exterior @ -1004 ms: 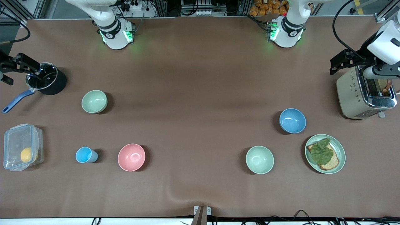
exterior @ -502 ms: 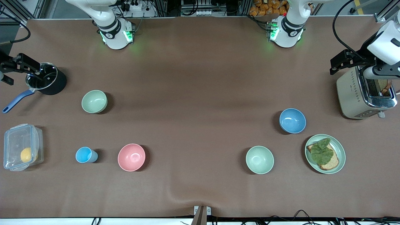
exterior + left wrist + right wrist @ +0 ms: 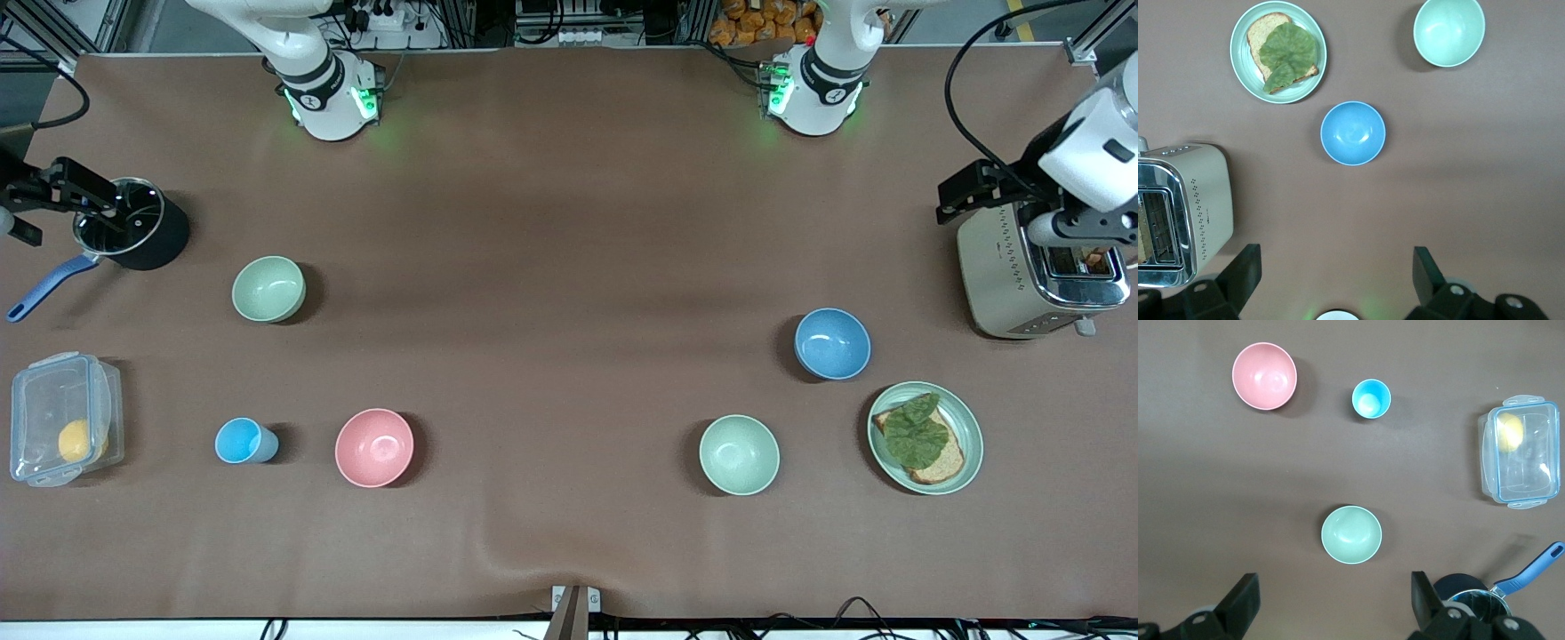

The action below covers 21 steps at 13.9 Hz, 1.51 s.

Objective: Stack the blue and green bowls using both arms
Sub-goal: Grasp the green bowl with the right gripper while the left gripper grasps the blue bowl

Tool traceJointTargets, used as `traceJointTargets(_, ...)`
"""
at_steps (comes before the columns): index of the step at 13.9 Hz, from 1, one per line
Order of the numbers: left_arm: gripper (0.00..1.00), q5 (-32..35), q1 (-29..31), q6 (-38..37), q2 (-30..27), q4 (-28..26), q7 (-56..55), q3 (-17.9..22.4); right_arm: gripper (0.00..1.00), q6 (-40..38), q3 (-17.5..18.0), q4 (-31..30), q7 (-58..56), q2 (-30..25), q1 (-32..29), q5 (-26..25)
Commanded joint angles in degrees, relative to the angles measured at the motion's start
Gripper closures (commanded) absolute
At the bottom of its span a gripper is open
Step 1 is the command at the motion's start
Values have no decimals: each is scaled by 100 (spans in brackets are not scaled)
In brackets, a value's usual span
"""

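No writing can be read on anything. The left gripper (image 3: 1335, 267), jaws spread, hangs over the toaster (image 3: 1031, 276), well apart from the blue bowl (image 3: 832, 343). The right gripper (image 3: 1331, 597), jaws spread, hangs over the pot (image 3: 133, 224), well apart from the green bowl (image 3: 268, 288). Bare counter (image 3: 551, 311) lies between the bowls.

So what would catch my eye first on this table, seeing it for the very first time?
Probably the scattered coloured bowls: the blue bowl beside a plate of bread and leaf at the left arm's end, and the green bowl near a black pot at the right arm's end. Then the two arms, the left gripper open over a toaster, the right gripper open over the pot.
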Motion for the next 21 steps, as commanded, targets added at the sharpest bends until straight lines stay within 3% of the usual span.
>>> traceJointTargets(1, 0, 44, 194, -62, 244, 101, -22, 8, 0, 89, 67, -95, -11, 64, -216, -2)
traceJointTargets(5, 0, -97, 889, 69, 665, 128, -83, -10, 0, 230, 67, -42, -63, 389, -313, -55)
traceJointTargets(11, 0, 17, 881, 807, 1940, 14, -92, -71, 0, -52, 67, -260, -29, 723, -480, 7)
traceJointTargets(13, 0, 17, 837, 1105, 1993, -301, -92, -71, 0, 263, 67, -768, -37, 627, -497, 16)
traceJointTargets(17, 0, 17, 512, 1774, 1975, -909, -381, -124, 0, 1756, 67, -2464, -151, 47, -681, 24)
traceJointTargets(21, 0, 17, 538, 2696, 2011, -1479, -418, -124, 0, 2329, 58, -3187, -844, -15, -1051, 376)
